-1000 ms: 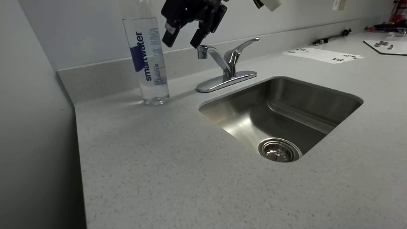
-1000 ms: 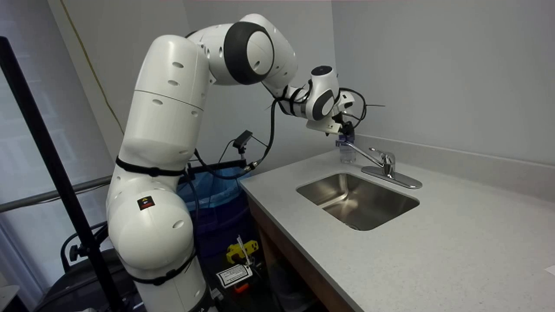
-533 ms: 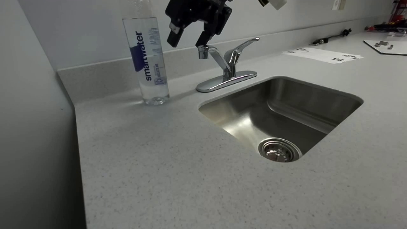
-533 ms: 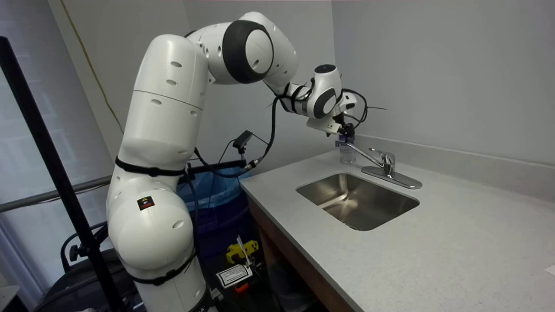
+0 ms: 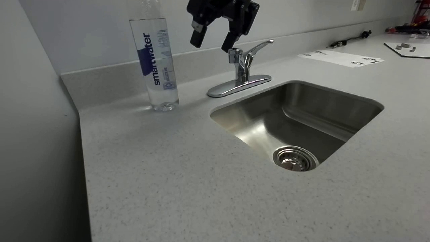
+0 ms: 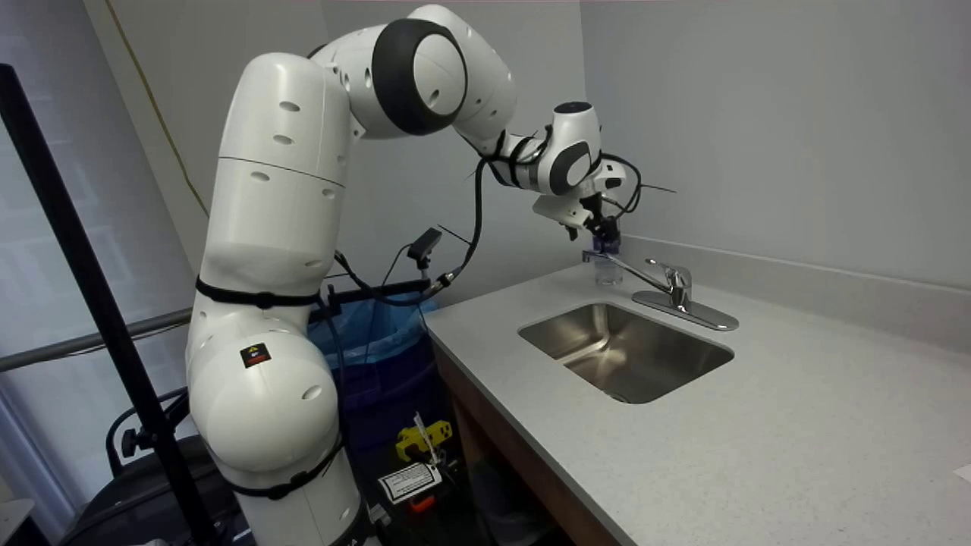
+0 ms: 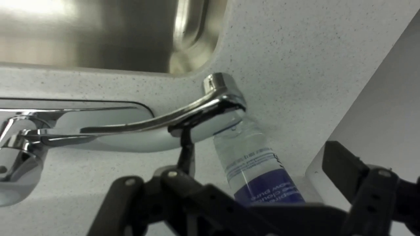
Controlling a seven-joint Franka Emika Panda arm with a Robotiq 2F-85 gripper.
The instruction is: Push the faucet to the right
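The faucet (image 5: 247,69) stands behind the sink (image 5: 315,101), its oval base plate (image 5: 228,88) flat on the counter (image 5: 151,161) between the bowl and the backsplash (image 5: 195,67). With that base presumably fixed, the slim spout (image 7: 144,137) is likely the part meant to turn, so a sideways push should do and nothing has to be gripped. Its outlet end seems to hang over the counter rather than the bowl, which suggests the push is unfinished. The lever handle (image 5: 257,49) slants up from the body, out of the working end's way.

The claw (image 5: 214,41) is spread, with nothing pinched in it. In the wrist view one finger (image 7: 186,154) lies on the backsplash side of the spout, its tip appearing to meet the flank toward the outlet; how hard it presses cannot be told. The spot makes sense: far from the pivot, a modest push should swing the spout easily. The opposite finger (image 7: 343,170) is well apart from the metal. The white arm (image 6: 281,189) arches high over the counter's edge, letting the claw reach the spout from above.

The Smartwater bottle (image 5: 158,64) stands upright on the counter, left of the faucet in an exterior view and apart from it. Pushing away from it seems wise, since something so tall and narrow could tip at a stray knock.
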